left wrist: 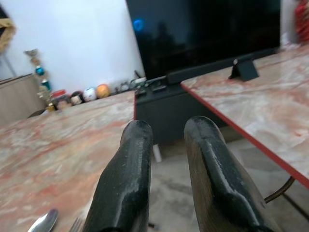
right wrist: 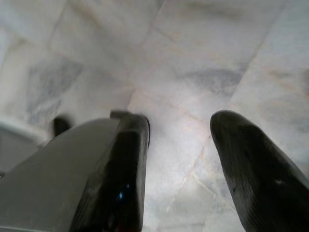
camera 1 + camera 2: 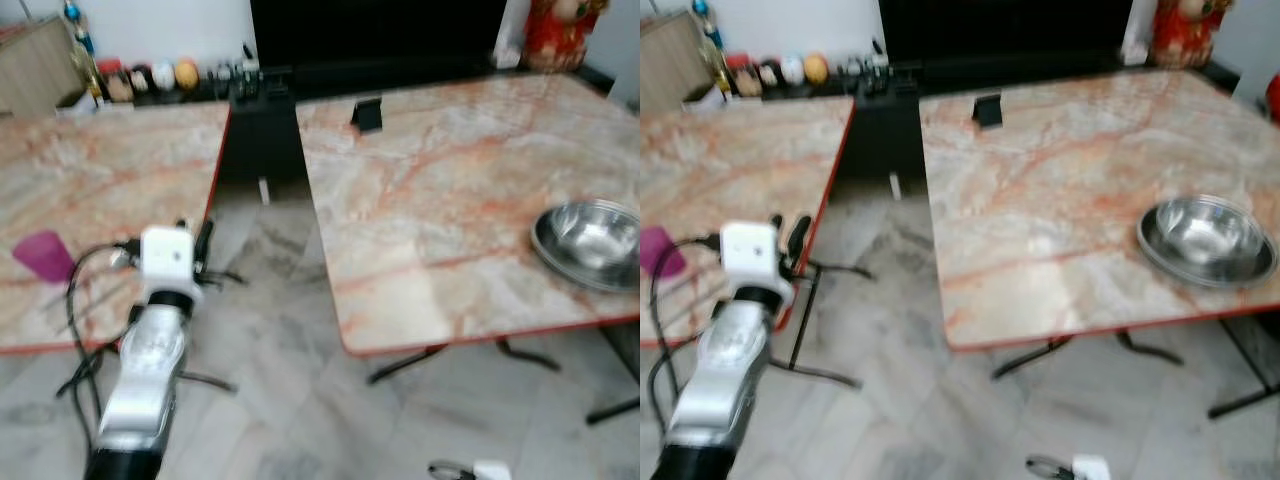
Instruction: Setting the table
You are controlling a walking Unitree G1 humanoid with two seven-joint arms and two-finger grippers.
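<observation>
Two marble-patterned tables with red edging stand on a grey marble tile floor (image 3: 280, 380), separated by a gap. The right table (image 3: 430, 200) carries a steel bowl (image 3: 590, 243) near its front edge and a small black stand (image 3: 367, 113) at the far side from the bowl. The left table (image 3: 100, 190) carries a magenta cup (image 3: 43, 256), a spoon (image 1: 43, 222) and fork tines (image 1: 76, 224).

Home living/dining room: two marble-look tables (image 3: 440, 200) on tiled floor (image 3: 280, 400), big dark TV (image 3: 380, 30) far, ornaments (image 3: 150, 78) along the far ledge.
</observation>
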